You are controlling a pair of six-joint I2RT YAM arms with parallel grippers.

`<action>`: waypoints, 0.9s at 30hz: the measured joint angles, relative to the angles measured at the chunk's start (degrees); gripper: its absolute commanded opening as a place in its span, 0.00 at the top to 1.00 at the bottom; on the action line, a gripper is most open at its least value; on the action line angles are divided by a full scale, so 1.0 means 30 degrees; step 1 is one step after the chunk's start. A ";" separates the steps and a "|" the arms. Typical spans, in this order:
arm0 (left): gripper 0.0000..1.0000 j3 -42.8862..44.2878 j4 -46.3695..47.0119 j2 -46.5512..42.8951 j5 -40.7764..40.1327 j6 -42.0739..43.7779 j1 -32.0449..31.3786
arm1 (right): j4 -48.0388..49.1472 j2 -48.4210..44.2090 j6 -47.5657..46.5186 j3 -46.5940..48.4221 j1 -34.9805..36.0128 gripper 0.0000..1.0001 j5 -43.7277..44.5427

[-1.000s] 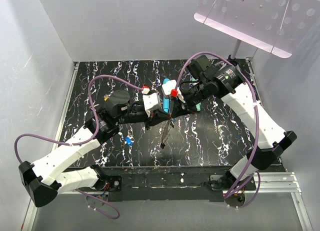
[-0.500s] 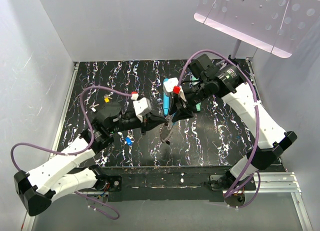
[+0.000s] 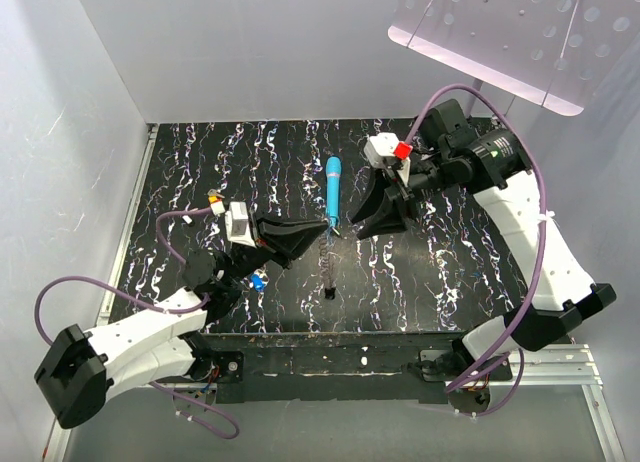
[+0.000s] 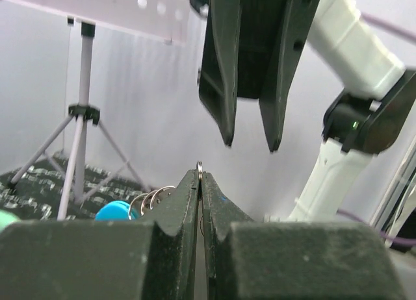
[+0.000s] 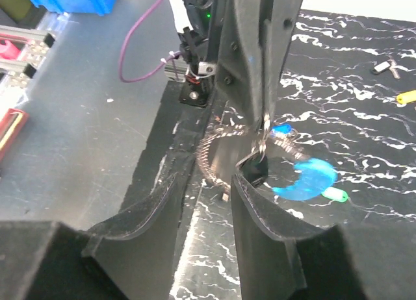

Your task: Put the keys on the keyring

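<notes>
1. Your left hand (image 3: 320, 234) is pinched shut on the keyring (image 3: 328, 264), above the desk (image 3: 450, 272); right hand (image 3: 366, 227) is open and empty.
2. Keyring's likely light and floppy (cord (image 5: 221, 154) dangles): grip the metal loop.

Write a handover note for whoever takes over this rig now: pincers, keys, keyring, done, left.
Left pincer: shut on a thin metal loop of the keyring, a thin coiled cord with a black end, which hangs from it.
Right pincer: open, empty, facing it.
Yellow-headed small key and blue-headed small key lie loose on the black marbled table.
Done: keyring gripped.
Left: thread those keys.
</notes>
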 measured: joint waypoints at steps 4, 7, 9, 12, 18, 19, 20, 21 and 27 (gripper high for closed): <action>1.00 0.0007 0.3198 0.0969 -0.0568 -0.1617 0.0000 | 0.0007 -0.0546 0.1056 -0.1064 -0.0627 0.55 -0.1392; 1.00 0.0007 0.4459 0.1100 -0.0699 -0.2295 0.0000 | -0.0022 -0.0627 0.2237 -0.1778 -0.0991 0.55 -0.2120; 1.00 0.0007 0.4954 0.1100 -0.0729 -0.2543 0.0000 | 0.0131 -0.0539 0.2980 -0.1792 -0.1180 0.54 -0.2433; 1.00 0.0007 0.5238 0.1107 -0.0736 -0.2761 0.0000 | 0.0780 -0.0525 0.4233 -0.1778 -0.1333 0.54 -0.2769; 1.00 0.0015 0.5282 0.1282 -0.0729 -0.3104 0.0000 | 0.2965 -0.0073 0.6747 -0.1705 -0.1224 0.54 -0.3184; 1.00 0.0015 0.5289 0.1319 -0.0729 -0.3126 0.0000 | 0.3271 0.0058 0.7038 -0.1683 -0.1129 0.54 -0.3147; 1.00 0.0015 0.5297 0.1362 -0.0729 -0.3177 0.0000 | 0.3541 0.0197 0.7337 -0.1654 -0.1035 0.55 -0.3104; 1.00 0.0015 0.5304 0.1421 -0.0714 -0.3191 0.0000 | 0.3781 0.0342 0.7614 -0.1596 -0.0911 0.55 -0.3009; 1.00 0.0015 0.5340 0.1523 -0.0678 -0.3322 0.0000 | 0.4903 0.0903 0.8816 -0.1326 -0.0284 0.58 -0.2266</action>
